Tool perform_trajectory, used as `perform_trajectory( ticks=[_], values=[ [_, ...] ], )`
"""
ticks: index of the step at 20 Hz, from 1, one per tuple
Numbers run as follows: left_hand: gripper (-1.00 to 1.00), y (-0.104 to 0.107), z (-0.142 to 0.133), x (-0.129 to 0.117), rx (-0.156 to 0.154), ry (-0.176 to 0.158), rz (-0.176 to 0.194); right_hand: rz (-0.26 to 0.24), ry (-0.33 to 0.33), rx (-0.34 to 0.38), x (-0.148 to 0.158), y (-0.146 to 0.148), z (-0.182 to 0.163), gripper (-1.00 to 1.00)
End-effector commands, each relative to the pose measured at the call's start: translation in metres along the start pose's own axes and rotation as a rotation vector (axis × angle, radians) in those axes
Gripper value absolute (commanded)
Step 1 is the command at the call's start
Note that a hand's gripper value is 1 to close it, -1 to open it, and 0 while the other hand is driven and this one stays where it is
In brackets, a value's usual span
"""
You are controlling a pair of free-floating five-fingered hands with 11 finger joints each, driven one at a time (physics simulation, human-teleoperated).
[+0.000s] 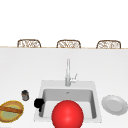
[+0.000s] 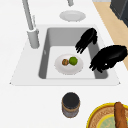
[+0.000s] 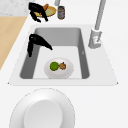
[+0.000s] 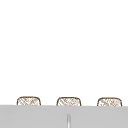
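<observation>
Black and loosely spread, the right robot hand [image 2: 87, 40] hangs over the front part of the sink [image 1: 50, 84], its fingers relaxed and pointing down into the basin, holding nothing. Below it and a little toward the faucet [image 1: 68, 72], a white plate [image 2: 68, 69] lies on the basin floor. It carries a green fruit [image 2: 73, 60] and, touching it on the side away from the robot hand, a small brown piece [image 2: 65, 62]. The fingertips are near the plate's rim but apart from it.

The left robot hand [image 1: 38, 103] floats at the sink's left rim, fingers slack and drooping, with nothing in it. Out to its left on the desk stand a dark jar [image 1: 25, 95] and a yellow-rimmed basket [image 1: 11, 111] with a long brown loaf across it. Well to the right of the right robot hand, past the sink, lies an empty grey plate [image 1: 114, 105]. In the front view a red ball [image 1: 67, 114] covers the sink's front edge.
</observation>
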Motion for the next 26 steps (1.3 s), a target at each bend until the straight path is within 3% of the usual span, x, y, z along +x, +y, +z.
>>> perform_trajectory(
  ticks=[1, 4, 7, 10, 11, 12, 19, 20, 26],
  values=[
    [0.00, 0.000, 0.000, 0.000, 0.000, 0.000, 0.000, 0.056, -0.020, 0.098, 0.005, 0.008, -0.005, -1.00],
    [0.00, 0.000, 0.000, 0.000, 0.000, 0.000, 0.000, 0.097, -0.048, 0.069, 0.016, 0.006, -0.003, -1.00],
    [0.00, 0.000, 0.000, 0.000, 0.000, 0.000, 0.000, 0.115, -0.036, 0.140, 0.015, 0.006, -0.017, -1.00],
    [0.00, 0.000, 0.000, 0.000, 0.000, 0.000, 0.000, 0.119, -0.044, 0.159, 0.016, 0.007, -0.029, -1.00],
    [0.00, 0.000, 0.000, 0.000, 0.000, 0.000, 0.000, 0.119, -0.046, 0.164, 0.018, 0.007, -0.032, 1.00],
    [0.00, 0.000, 0.000, 0.000, 0.000, 0.000, 0.000, 0.137, -0.054, 0.160, 0.019, 0.006, -0.035, 1.00],
    [0.00, 0.000, 0.000, 0.000, 0.000, 0.000, 0.000, 0.096, -0.097, 0.116, 0.015, 0.008, -0.038, 1.00],
    [0.00, 0.000, 0.000, 0.000, 0.000, 0.000, 0.000, 0.097, -0.104, 0.117, 0.013, 0.009, -0.039, -1.00],
    [0.00, 0.000, 0.000, 0.000, 0.000, 0.000, 0.000, 0.108, -0.167, 0.133, 0.003, 0.012, -0.025, -1.00]
  ],
)
